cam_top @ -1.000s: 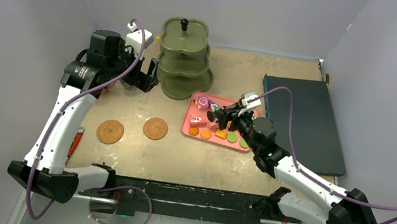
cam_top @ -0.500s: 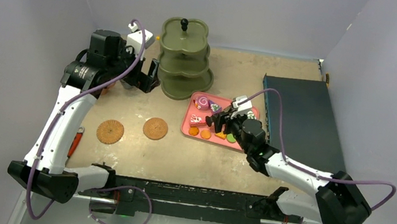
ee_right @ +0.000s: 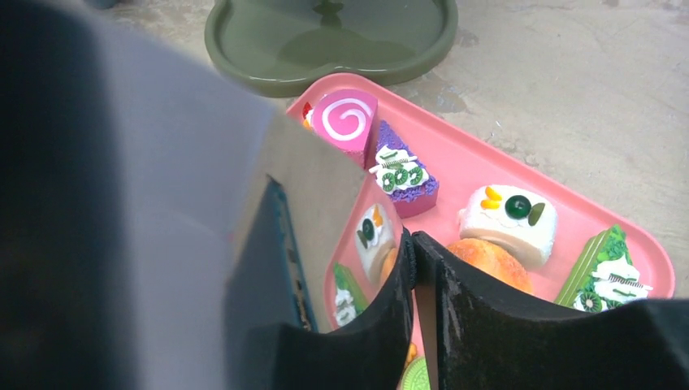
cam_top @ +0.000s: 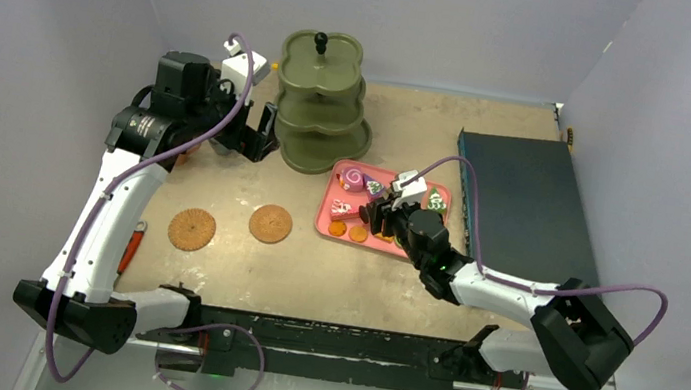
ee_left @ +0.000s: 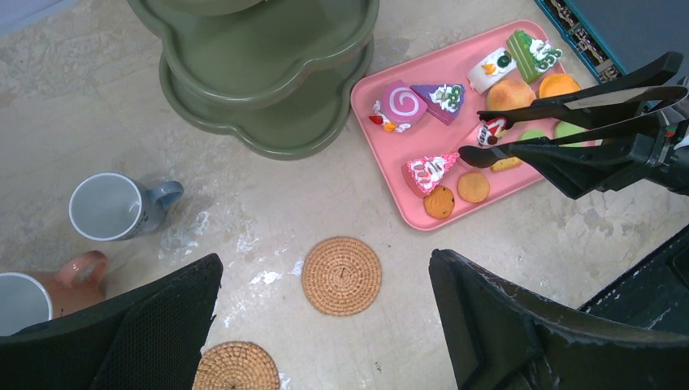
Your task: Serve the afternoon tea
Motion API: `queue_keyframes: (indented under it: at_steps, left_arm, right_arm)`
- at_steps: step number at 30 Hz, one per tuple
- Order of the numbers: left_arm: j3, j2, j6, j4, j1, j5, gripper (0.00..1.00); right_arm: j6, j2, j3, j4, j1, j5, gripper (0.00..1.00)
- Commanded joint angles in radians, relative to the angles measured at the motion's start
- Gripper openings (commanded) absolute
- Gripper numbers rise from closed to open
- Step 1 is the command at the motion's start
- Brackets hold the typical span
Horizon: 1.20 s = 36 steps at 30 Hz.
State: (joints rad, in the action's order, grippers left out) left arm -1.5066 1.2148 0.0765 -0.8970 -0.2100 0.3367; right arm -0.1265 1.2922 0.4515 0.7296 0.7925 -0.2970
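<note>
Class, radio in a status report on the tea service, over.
Left fingers open, by cups. Right fingers clamp tongs over tray pastries. Stand empty; nothing blocking.

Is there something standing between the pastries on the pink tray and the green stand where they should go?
Nothing visible does. Only bare table lies between the tray and the bottom tier of the stand. The tongs are above the pastries, not in that path.

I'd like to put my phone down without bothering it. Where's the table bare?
Bare tabletop lies between the coasters and the near edge, and at the far side between the olive stand and the dark slab. Crowded: the pink tray, packed with pastries under the right claw and its black tongs, and the cups beside the left claw.
</note>
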Motion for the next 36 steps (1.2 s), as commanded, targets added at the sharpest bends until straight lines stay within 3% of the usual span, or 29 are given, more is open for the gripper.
queue_keyframes:
  at_steps: [1,5,14,24,36]
  left_arm:
    - [-0.024,-0.020,0.026,0.035,0.004,0.015,0.99]
    - [-0.016,-0.020,0.029,0.041,0.004,0.012,0.99]
    - [-0.003,-0.023,0.030,0.053,0.004,0.012,0.99]
    - [-0.009,-0.026,0.031,0.048,0.004,0.013,1.00]
    - [-0.001,-0.038,0.060,0.049,0.004,0.009,0.99]
  right_arm:
    - [0.018,0.002,0.005,0.057,0.018,-0.053,0.56]
    - [0.029,-0.039,0.036,0.029,0.025,-0.067,0.48]
    - [0.072,-0.132,0.235,-0.061,0.023,-0.033,0.45]
    - [0.160,0.125,0.550,0.032,-0.060,0.041,0.45]
    - [0.138,0.313,0.686,0.139,-0.128,0.100,0.45]
